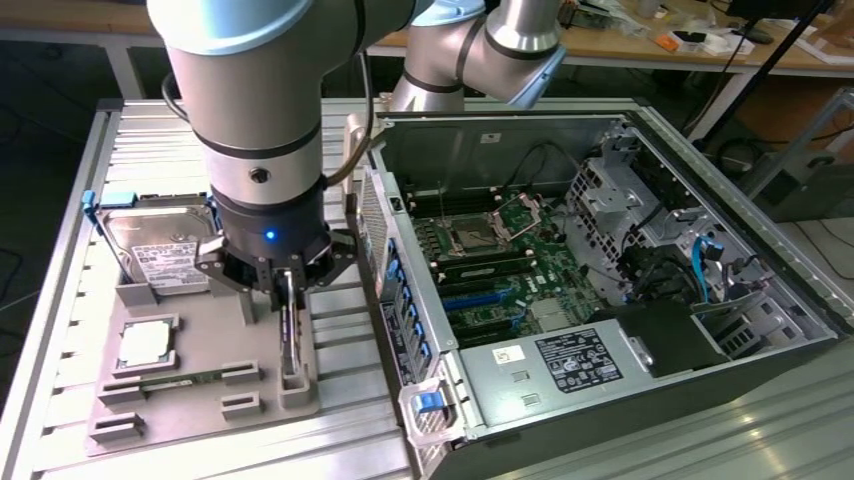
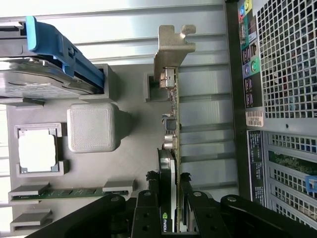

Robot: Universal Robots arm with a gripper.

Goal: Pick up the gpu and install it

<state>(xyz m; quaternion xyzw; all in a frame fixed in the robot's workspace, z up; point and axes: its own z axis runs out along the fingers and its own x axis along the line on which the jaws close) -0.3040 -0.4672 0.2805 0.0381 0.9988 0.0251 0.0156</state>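
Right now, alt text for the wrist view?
Black fingers clamp the thin green graphics card with silver end bracket, standing on edge in a grey plastic tray; a perforated silver-grey computer case sits beside it.

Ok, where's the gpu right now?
Exterior view's left: the gpu stands on edge in the gray tray, beside the computer case, clamped by the gripper.

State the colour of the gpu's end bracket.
Silver-grey; the end bracket shows best in the wrist view.
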